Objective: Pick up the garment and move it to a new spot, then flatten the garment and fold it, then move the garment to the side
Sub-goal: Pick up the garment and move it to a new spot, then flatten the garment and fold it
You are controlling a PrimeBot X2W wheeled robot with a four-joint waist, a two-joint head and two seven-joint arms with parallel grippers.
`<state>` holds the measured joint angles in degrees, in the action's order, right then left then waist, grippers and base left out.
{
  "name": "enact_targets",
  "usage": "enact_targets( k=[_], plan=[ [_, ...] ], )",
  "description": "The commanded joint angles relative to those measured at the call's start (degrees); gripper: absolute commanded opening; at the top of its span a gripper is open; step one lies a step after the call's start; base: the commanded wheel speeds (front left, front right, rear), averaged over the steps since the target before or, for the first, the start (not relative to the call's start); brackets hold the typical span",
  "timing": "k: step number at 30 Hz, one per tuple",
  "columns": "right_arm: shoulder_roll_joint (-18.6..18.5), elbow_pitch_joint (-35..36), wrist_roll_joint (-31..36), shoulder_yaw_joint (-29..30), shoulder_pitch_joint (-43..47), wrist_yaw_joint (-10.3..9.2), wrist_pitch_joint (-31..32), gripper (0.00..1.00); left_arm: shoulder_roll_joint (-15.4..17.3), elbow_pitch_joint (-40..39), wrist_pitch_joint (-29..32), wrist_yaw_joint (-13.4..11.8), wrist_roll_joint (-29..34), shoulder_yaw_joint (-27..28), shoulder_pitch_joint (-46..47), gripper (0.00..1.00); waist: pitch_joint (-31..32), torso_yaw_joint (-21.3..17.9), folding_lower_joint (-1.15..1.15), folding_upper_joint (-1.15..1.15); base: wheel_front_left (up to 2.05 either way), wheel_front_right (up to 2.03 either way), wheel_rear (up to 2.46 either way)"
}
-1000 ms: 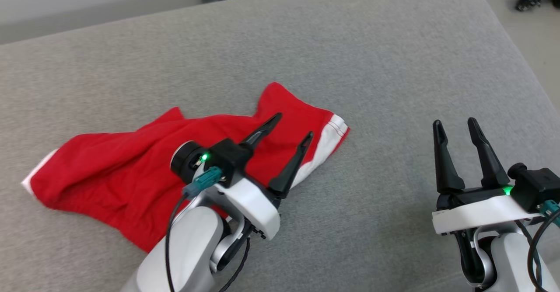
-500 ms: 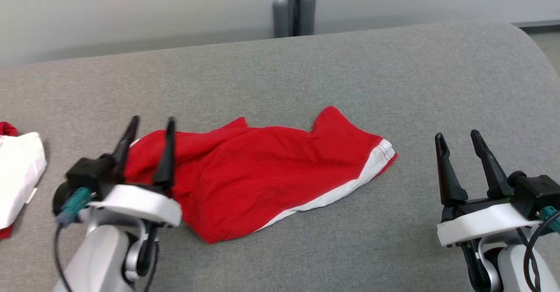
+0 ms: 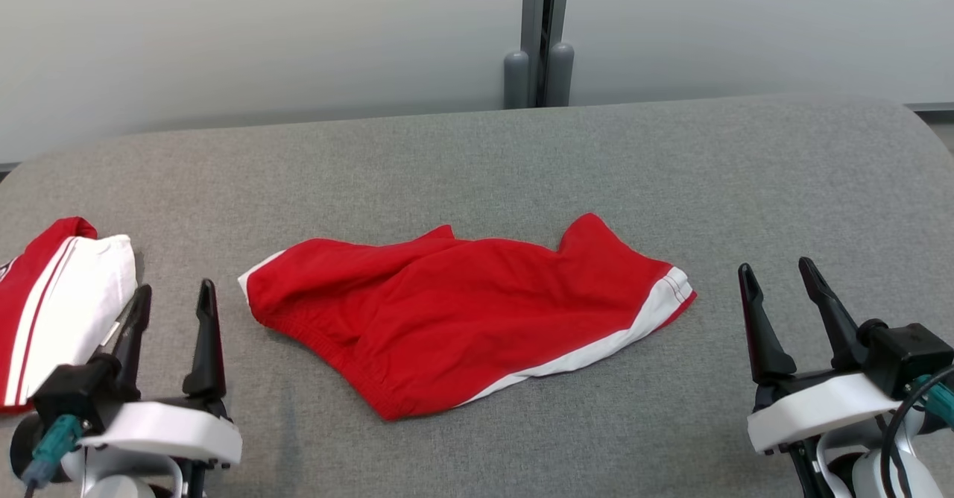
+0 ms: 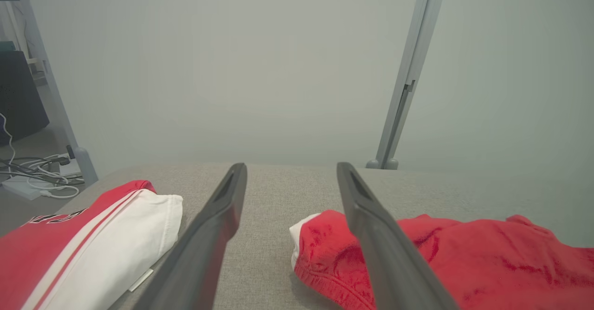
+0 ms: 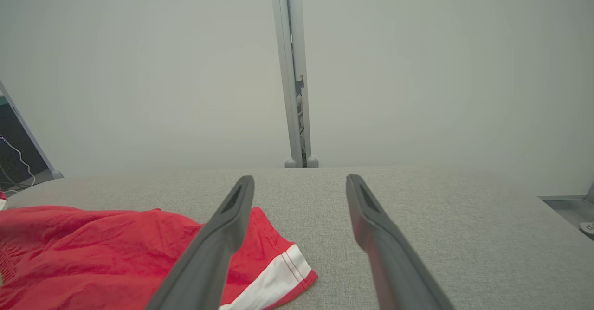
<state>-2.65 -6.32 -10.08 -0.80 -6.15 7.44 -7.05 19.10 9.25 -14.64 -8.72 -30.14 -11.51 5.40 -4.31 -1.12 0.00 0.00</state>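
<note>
The garment [image 3: 462, 323], red shorts with white side stripes, lies rumpled in the middle of the grey padded table [image 3: 477, 155]. Its left end [image 4: 325, 249] appears in the left wrist view and its right leg hem [image 5: 274, 277] in the right wrist view. My left gripper [image 3: 173, 297] stands open at the lower left, left of the shorts and apart from them, nothing between its fingers. At the lower right my right gripper [image 3: 777, 274] is open too, to the right of the striped hem, holding nothing.
A folded red and white garment [image 3: 56, 300] lies at the table's left edge, close to my left gripper. A grey post [image 3: 540, 36] stands behind the table against a pale wall. Cables [image 4: 37, 171] lie on the floor at the far left.
My left arm has pulled back off the shorts to the lower left, open. The head camera has tilted up and swung, bringing the wall and the folded garment into view. The right gripper has moved a little.
</note>
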Motion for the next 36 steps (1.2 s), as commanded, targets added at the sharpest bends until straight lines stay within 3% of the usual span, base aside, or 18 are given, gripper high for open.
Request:
enact_targets(
  k=[1,14,36],
  plan=[
    [-0.43,0.40,0.33,-0.02,0.76,0.09,0.26,1.00,0.34,-0.72,0.17,-0.44,0.49,-0.08,-1.03,1.00,0.61,-0.08,0.00,0.00,0.00,0.00,0.00],
    [-0.42,2.45,0.80,1.46,6.02,0.09,2.46,1.00,0.49,-7.26,3.02,-3.86,0.90,-1.76,-10.38,1.00,4.59,0.10,0.00,0.00,0.00,0.00,0.00],
    [-0.42,3.93,0.30,2.45,7.70,0.09,3.50,1.00,1.34,-8.75,4.83,-5.32,0.34,-2.31,-12.83,1.00,4.99,0.11,0.00,0.00,0.00,0.00,0.00]
  ],
)
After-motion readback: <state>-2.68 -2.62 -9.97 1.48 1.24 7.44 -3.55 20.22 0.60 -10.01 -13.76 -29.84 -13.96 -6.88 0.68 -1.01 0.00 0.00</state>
